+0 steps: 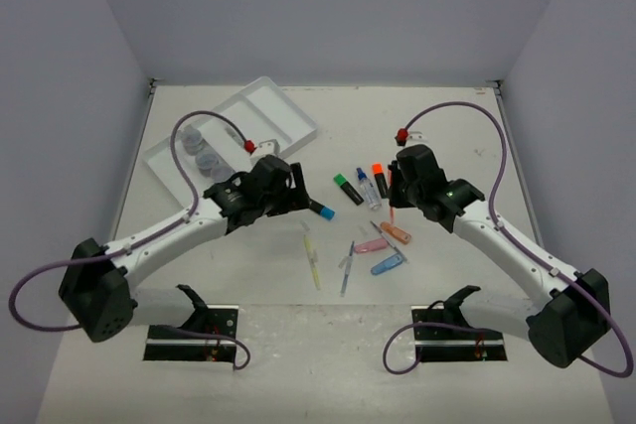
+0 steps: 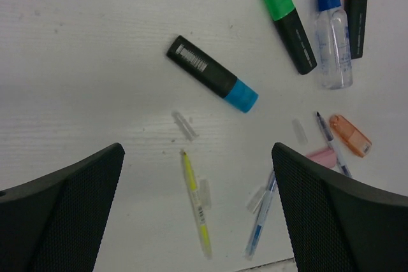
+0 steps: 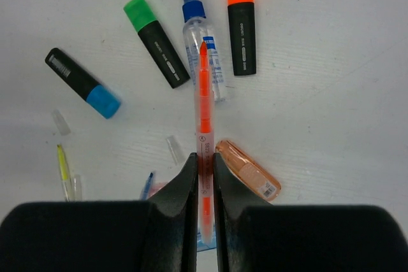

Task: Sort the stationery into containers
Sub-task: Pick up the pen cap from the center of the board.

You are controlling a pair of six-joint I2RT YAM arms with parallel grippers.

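Right gripper, jaws closed to a sliver on a thin orange pen that juts toward twelve o'clock in the wrist view, across the blue-capped spray bottle. Left gripper hangs fully spread and empty above the blue-capped highlighter and a yellow pen. The white compartment tray sits at ten o'clock from my right gripper, with the left arm between. I would carry the pen high, swing past that arm by twelve o'clock, turn it parallel to a long compartment, and lower it in before releasing.
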